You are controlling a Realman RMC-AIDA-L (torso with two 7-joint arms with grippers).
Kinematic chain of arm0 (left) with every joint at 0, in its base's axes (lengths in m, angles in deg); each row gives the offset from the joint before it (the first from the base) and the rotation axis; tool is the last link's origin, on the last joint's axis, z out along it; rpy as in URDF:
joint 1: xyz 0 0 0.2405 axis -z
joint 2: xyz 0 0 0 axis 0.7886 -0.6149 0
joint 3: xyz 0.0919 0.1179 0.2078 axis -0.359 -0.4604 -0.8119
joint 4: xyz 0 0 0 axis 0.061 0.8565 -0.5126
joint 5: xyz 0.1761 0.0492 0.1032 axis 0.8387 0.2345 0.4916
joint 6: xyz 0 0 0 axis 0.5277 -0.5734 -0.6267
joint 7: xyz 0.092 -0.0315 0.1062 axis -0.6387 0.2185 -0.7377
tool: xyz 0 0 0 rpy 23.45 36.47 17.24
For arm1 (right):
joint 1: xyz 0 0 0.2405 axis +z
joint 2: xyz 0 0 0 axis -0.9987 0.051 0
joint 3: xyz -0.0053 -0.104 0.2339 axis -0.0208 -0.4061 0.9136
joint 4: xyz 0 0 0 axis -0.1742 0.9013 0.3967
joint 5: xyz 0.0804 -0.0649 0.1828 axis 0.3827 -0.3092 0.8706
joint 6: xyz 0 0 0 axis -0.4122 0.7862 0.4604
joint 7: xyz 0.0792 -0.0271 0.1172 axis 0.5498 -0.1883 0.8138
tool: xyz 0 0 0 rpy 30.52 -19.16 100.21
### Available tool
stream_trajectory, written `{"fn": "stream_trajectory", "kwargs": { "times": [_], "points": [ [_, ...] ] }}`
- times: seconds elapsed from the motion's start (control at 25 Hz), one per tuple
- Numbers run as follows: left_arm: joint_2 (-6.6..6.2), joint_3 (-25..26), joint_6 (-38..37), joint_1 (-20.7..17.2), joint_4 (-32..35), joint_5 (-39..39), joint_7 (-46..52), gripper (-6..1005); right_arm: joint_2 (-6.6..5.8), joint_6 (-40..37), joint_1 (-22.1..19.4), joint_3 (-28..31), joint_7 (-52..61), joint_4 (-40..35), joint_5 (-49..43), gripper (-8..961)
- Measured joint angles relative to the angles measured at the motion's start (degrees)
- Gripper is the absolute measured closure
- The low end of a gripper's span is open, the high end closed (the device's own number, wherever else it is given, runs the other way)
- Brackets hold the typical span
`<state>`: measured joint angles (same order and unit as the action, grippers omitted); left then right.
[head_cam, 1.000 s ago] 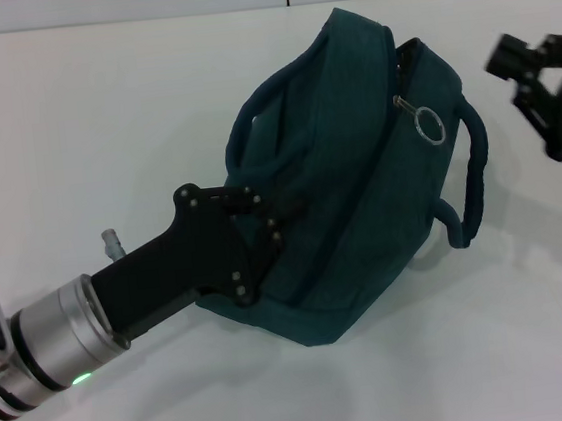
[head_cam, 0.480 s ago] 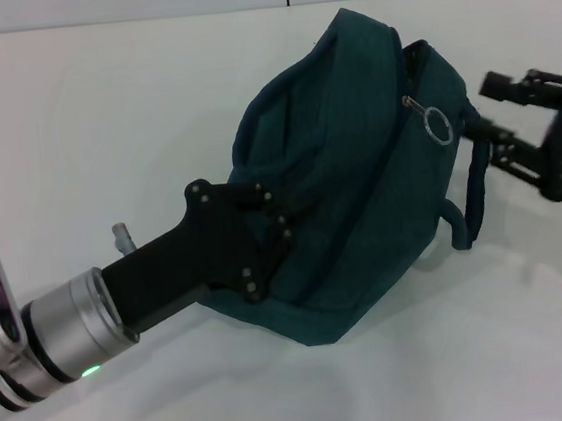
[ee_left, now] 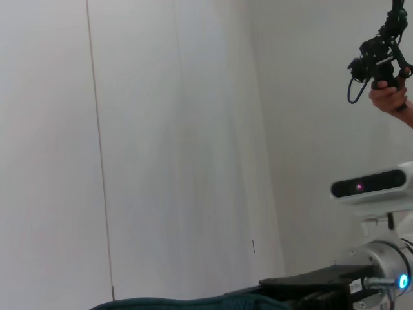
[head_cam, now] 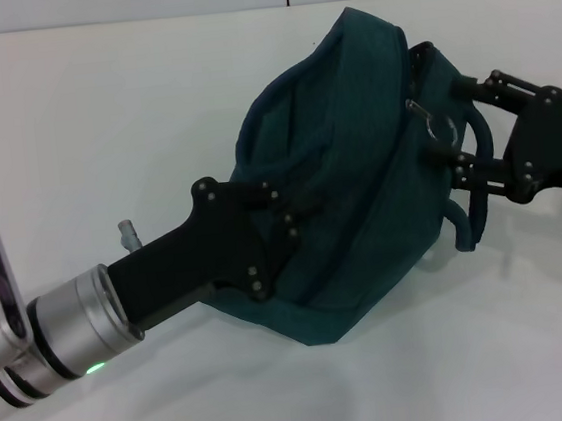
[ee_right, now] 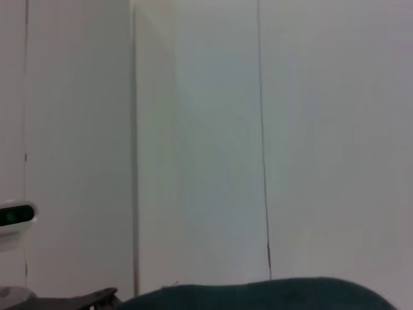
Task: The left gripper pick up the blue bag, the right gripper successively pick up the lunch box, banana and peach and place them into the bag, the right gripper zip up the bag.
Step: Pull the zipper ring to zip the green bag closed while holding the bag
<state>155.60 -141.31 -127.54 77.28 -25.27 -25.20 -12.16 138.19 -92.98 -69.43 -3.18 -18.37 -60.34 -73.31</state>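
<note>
**Mia:** Where is the blue bag (head_cam: 357,172)?

**Sam:** In the middle of the head view, lying tilted on the white table (head_cam: 100,119). The left gripper (head_cam: 280,219) comes in from 8 o'clock. Its jaws are closed on the bag's near side, by a handle.

**Mia:** And the other claw?

**Sam:** The right gripper (head_cam: 451,122) reaches in from 3 o'clock. Its jaws are partly open, one finger on each side of the zipper ring (head_cam: 440,126). It is not pinching the ring yet, I think.

**Mia:** Where are the lunch box, banana and peach?

**Sam:** I can't see them anywhere. Maybe they are inside the bag, so zipping would be the step now.

**Mia:** What could go wrong?

**Sam:** The ring is small and hangs loose. If the jaws close a bit off, they may grab cloth or nothing at all. Also, if the left claw lets the bag slide, the whole bag may drag along and the zipper won't move.

**Mia:** Do the wrist cameras help?

**Sam:** Not much. Both show mostly wall, with just a strip of bag along the edge. The left wrist view also shows a person's hand (ee_left: 389,98) holding a black device at 2 o'clock. Only the head view shows the claws and the ring.
</note>
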Motion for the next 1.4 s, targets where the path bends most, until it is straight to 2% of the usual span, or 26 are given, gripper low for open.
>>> {"fn": "stream_trajectory", "kwargs": {
  "times": [0.28, 0.52, 0.72, 0.96, 1.4],
  "points": [
    [0.0, 0.0, 0.0, 0.0, 0.0, 0.07, -0.08, 953, -0.98, 0.19, 2.8, 0.12, 7.92, 0.0, -5.58, 141],
    [0.0, 0.01, 0.0, -0.02, 0.0, 0.07, -0.12, 953, -1.05, -0.55, 2.44, 0.89, 8.07, -0.47, -5.78, 215],
    [0.0, 0.01, 0.02, -0.09, 0.0, 0.08, -0.12, 953, -1.12, -2.24, 2.1, 2.49, 8.09, -0.15, -5.81, 456],
    [0.0, 0.01, 0.06, -0.17, 0.0, 0.08, -0.12, 954, -1.05, -2.51, 1.18, 3.13, 7.88, -0.62, -5.81, 591],
    [-0.03, 0.01, -0.11, -0.2, 0.09, 0.79, -0.12, 954, -0.48, -1.9, 0.37, 7.59, 6.17, -0.92, -5.8, 593]
  ]
}}
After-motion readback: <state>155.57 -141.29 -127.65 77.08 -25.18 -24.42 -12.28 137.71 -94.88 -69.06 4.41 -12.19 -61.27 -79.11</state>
